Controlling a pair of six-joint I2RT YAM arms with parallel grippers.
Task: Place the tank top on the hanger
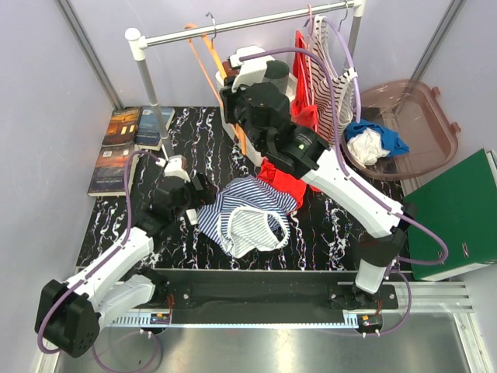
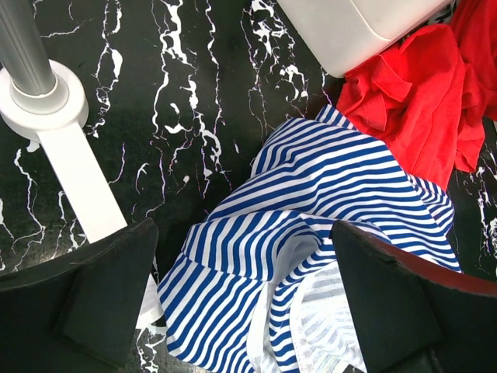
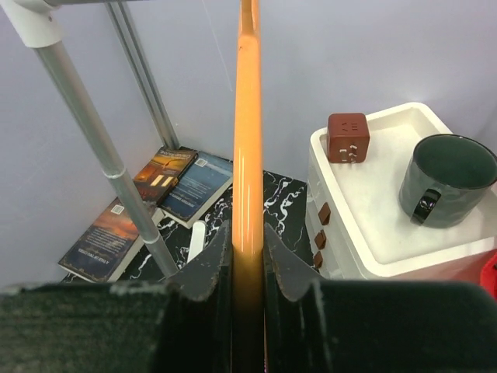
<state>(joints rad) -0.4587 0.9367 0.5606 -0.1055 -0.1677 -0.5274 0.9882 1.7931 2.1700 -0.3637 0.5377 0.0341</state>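
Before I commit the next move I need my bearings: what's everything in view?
tank top: one, navy-and-white stripes, crumpled on the table
hanger: one, orange, at the rail
red garment: one, red, beside the tank top
striped top: one, dark-red-and-white, hanging on the rail's right end
books: three, dark covers, table's far-left corner
drawer unit: one, white, back of table
mug: one, dark green, on the drawer unit
cube: one, brownish red, on the drawer unit
basket: one, translucent brown, right of table
rail: one, silver-white, across the back
left gripper: one, black, open above the tank top
right gripper: one, black, shut on the hanger
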